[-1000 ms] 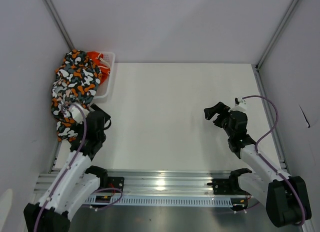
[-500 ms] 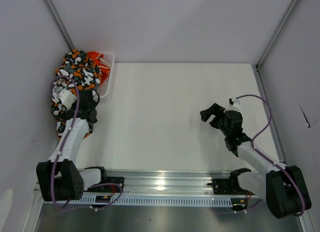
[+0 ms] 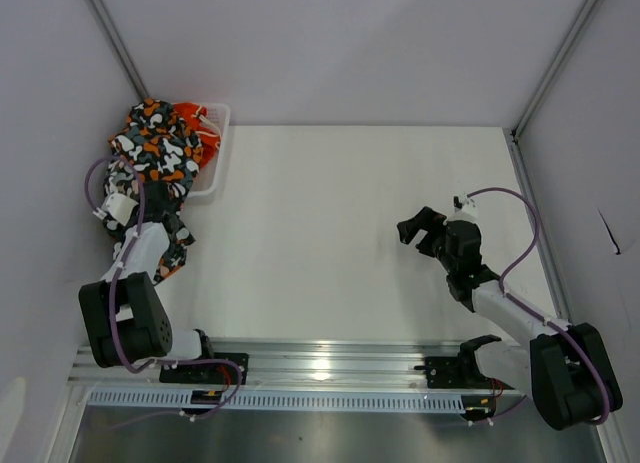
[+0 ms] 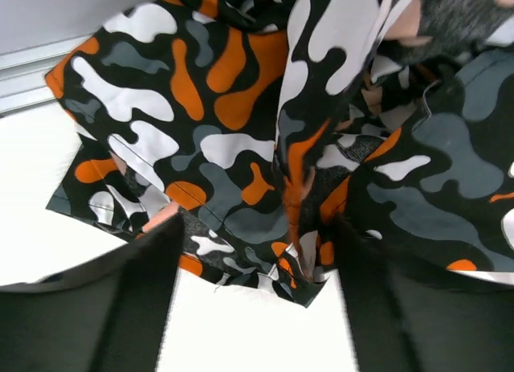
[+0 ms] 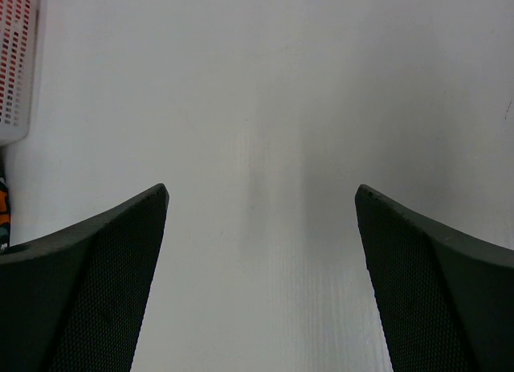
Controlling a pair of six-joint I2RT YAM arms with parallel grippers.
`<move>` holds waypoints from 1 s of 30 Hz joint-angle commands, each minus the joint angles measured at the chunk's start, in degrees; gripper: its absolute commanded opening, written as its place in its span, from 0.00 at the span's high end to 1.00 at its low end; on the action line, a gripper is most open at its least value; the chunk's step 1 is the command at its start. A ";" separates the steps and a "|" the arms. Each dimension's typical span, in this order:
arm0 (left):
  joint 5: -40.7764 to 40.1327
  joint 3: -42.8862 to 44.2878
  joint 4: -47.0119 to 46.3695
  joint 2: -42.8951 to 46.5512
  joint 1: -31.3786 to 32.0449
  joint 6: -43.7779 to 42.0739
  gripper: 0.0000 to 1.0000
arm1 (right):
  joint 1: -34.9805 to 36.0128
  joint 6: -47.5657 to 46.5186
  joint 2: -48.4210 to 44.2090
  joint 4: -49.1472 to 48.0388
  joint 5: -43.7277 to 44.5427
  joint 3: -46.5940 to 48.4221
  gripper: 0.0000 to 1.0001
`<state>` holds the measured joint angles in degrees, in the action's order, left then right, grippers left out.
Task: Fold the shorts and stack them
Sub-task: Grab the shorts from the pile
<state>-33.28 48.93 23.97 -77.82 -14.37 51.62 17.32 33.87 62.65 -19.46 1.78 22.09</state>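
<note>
The patterned shorts (image 3: 150, 155), in orange, black, white and grey blotches, hang out of the white mesh basket (image 3: 222, 143) down onto the table at the far left. The plain orange shorts (image 3: 196, 123) lie in the basket behind them. My left gripper (image 3: 165, 215) is open at the hanging fabric. In the left wrist view the gripper (image 4: 257, 227) has its jaws spread, with the lower hem of the patterned shorts (image 4: 233, 171) between the fingertips, just above the table. My right gripper (image 3: 415, 228) is open and empty over bare table (image 5: 261, 195).
The basket stands in the far left corner against the left wall, and its mesh side shows in the right wrist view (image 5: 16, 59). Grey walls with metal rails enclose the table. A metal rail with the arm bases (image 3: 320, 368) runs along the near edge.
My left arm has swung its gripper left and away, up to the hanging patterned shorts. My right gripper has shifted a little left and down.
</note>
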 commanded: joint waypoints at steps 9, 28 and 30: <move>0.85 -0.77 -7.18 1.09 -0.39 -0.28 0.94 | 0.52 -1.35 0.19 -2.77 1.65 0.33 0.00; -0.83 8.81 -5.43 29.56 18.93 -8.37 1.00 | 0.70 -1.00 1.51 -3.12 -1.08 1.47 0.00; 3.10 11.01 -4.28 32.19 20.87 -8.37 1.00 | 0.61 -1.00 1.77 -2.95 -1.08 1.73 0.01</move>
<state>-33.74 55.66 16.73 -49.41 4.36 44.53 17.58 33.43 64.31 -20.10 0.84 22.09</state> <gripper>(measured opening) 0.002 0.993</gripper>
